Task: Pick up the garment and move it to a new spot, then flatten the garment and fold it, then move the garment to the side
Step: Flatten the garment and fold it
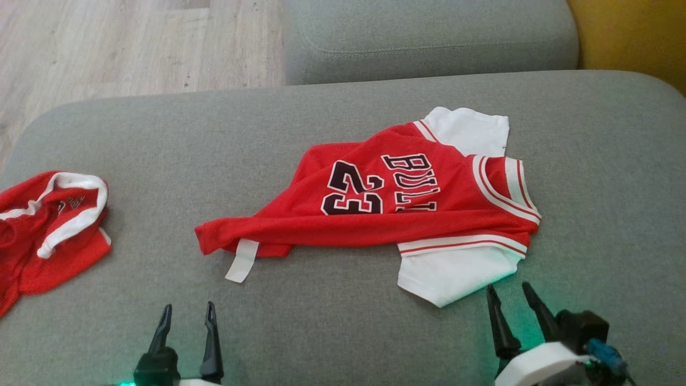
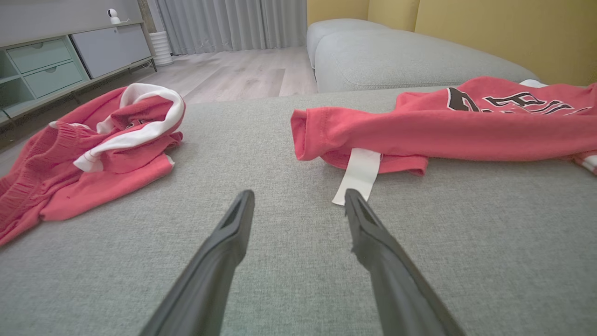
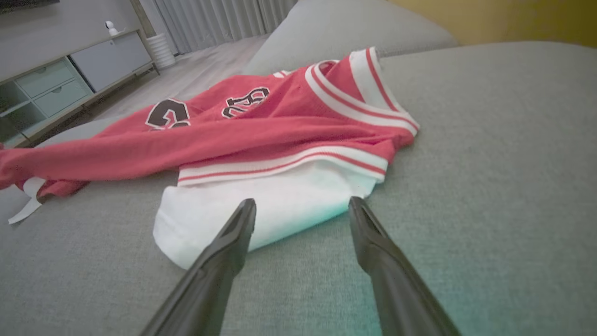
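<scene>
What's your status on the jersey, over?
Left claw and right claw open, empty, short of jersey. Jersey rumpled on couch, near side folded over, not flat. Other red garment off left, clear.

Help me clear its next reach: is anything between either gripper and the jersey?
Nothing visible. Bare cushion lies between the open left gripper and the jersey, and between the open right gripper and its white sleeve. The second red garment sits off to the left, outside both paths.
</scene>
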You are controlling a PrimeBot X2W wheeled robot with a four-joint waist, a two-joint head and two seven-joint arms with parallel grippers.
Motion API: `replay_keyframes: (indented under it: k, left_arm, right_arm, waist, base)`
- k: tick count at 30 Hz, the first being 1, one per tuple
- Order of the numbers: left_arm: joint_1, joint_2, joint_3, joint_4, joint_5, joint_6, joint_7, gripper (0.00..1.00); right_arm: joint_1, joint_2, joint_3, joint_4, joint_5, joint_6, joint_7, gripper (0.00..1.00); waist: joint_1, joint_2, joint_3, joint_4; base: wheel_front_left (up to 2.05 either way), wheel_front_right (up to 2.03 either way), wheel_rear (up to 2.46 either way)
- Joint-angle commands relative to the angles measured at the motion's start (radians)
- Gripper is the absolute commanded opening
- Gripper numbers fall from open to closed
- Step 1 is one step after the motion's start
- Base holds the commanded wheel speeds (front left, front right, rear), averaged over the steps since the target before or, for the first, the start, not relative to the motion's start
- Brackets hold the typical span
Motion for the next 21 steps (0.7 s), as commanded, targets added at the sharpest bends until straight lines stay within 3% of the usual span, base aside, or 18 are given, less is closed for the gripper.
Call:
replay_keyframes:
  k: [1,21]
  left_arm:
    - [-0.034,-0.001,0.025,-0.03,0.01,-0.005,-0.005,1.0]
    - [-0.076,-0.004,0.006,-0.04,0.029,-0.038,-0.005,1.0]
  right_arm:
    - [-0.024,-0.004,0.029,-0.015,0.005,-0.001,-0.007,1.0]
    - [-0.16,-0.004,0.09,0.177,0.271,-0.001,-0.007,1.0]
  waist:
    - [0.0001,0.0,0.001,0.003]
    - [0.0001,0.0,0.074,0.085]
  base:
    - [0.0,0.0,0.0]
    - [0.0,0.0,0.0]
